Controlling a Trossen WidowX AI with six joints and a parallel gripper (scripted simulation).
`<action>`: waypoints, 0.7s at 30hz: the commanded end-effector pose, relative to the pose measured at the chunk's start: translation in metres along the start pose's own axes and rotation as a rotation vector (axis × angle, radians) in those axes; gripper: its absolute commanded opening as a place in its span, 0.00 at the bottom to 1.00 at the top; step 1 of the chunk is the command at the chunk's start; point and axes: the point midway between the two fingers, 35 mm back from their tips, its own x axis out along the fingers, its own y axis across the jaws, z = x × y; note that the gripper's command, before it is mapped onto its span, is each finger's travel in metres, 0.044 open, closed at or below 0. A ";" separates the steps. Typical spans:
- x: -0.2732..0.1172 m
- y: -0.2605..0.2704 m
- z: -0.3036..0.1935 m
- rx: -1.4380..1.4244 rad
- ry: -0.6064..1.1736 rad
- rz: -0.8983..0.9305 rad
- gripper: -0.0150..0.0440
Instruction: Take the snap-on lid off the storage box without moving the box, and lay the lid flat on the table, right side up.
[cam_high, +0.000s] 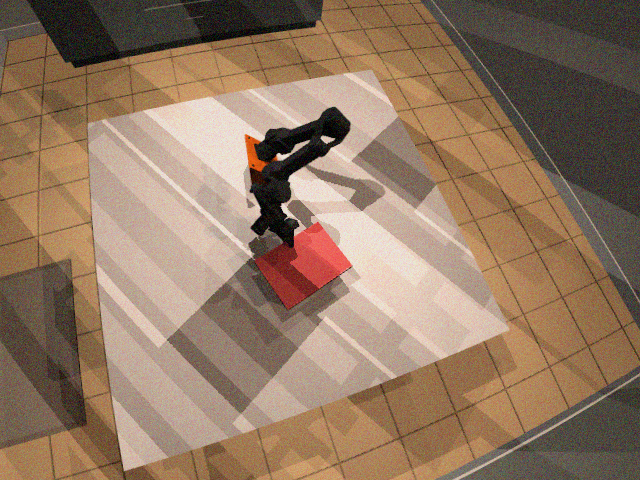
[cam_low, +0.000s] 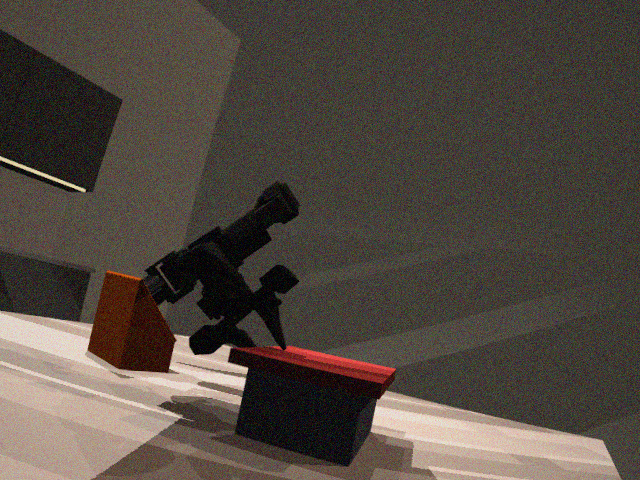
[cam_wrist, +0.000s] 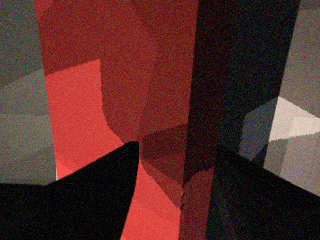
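Observation:
The red lid sits on top of the dark blue storage box, its rim overhanging the walls. No gap shows between them in the exterior view. My gripper is partly open at the lid's edge nearest the arm base. In the wrist view one finger is over the lid's top and the other is on the outer side, beside the box wall. The lid's edge lies between them, with space left. Whether either fingertip touches the lid is unclear.
The box stands on the pale table. The orange arm base stands behind the gripper, on the side away from the box. A dark cabinet stands beyond the table, and a grey block is off its left side.

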 end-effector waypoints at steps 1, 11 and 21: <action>0.000 0.000 0.000 0.004 -0.002 0.001 0.48; 0.000 0.000 0.000 0.004 -0.002 0.001 0.25; -0.001 0.001 0.000 0.001 0.000 0.000 0.25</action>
